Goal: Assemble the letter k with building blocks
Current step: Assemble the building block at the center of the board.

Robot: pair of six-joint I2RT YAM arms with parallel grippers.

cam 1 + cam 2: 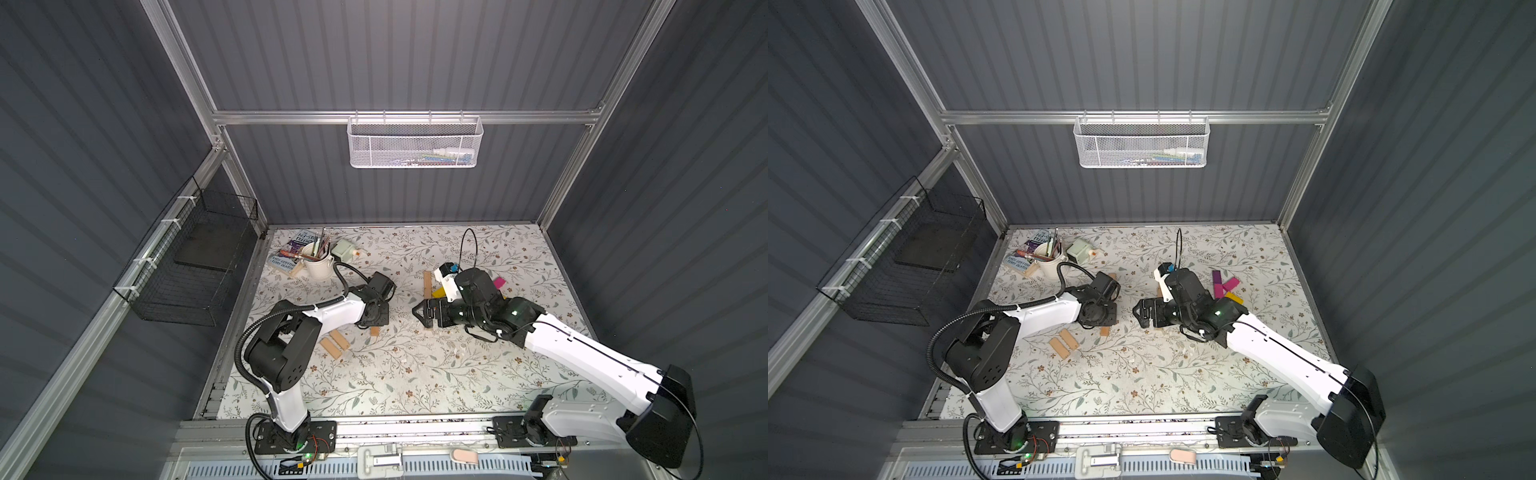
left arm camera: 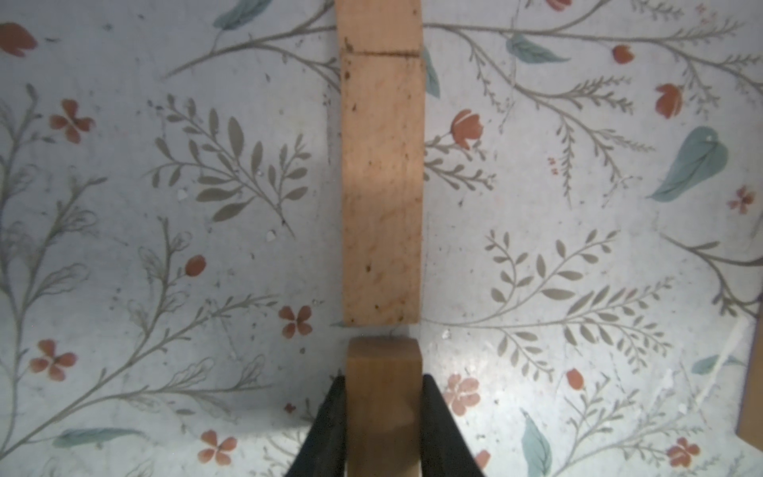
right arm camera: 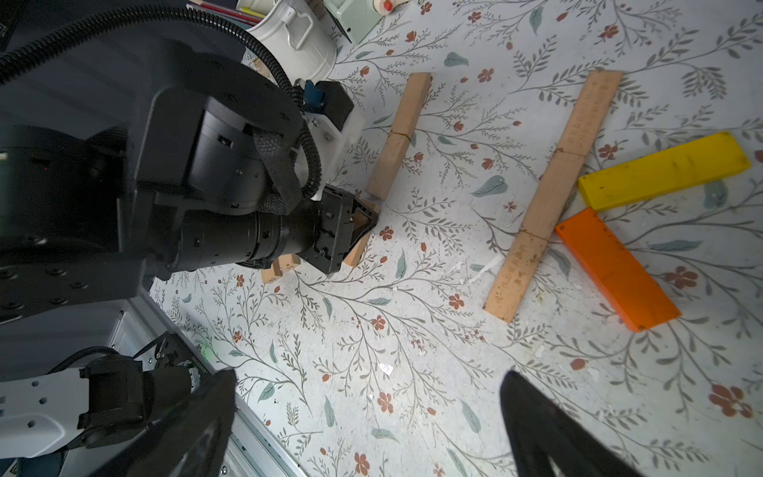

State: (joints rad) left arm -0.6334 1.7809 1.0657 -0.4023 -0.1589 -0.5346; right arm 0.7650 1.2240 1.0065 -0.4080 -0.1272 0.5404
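Left of the middle of the flowery table (image 1: 415,386), two spare tan blocks (image 1: 333,345) lie side by side. Just past them the left gripper (image 2: 383,380) is pinching a tan block (image 2: 384,413) by its two long edges, with one end poking out. Ahead of that end, after a tiny gap, a row of two tan blocks (image 2: 382,186) lies end to end. The right gripper (image 3: 367,373) is spread wide and holds nothing. Near it, a row of three tan blocks (image 3: 553,198) has a yellow block (image 3: 660,169) and an orange block (image 3: 615,268) slanting off it. Farther back lie a purple block (image 1: 1217,277) and pink blocks (image 1: 1230,284), and a white cup (image 1: 318,262) stands in the far corner.

The blocks look light, hard and smooth. They should not bend or break, but they could slip or twist, so the long edges near the middle seem the best place to grab.

The left wrist view shows the tiny gap, which both top views hide under the arm. A top view shows the purple block, which no wrist view catches.
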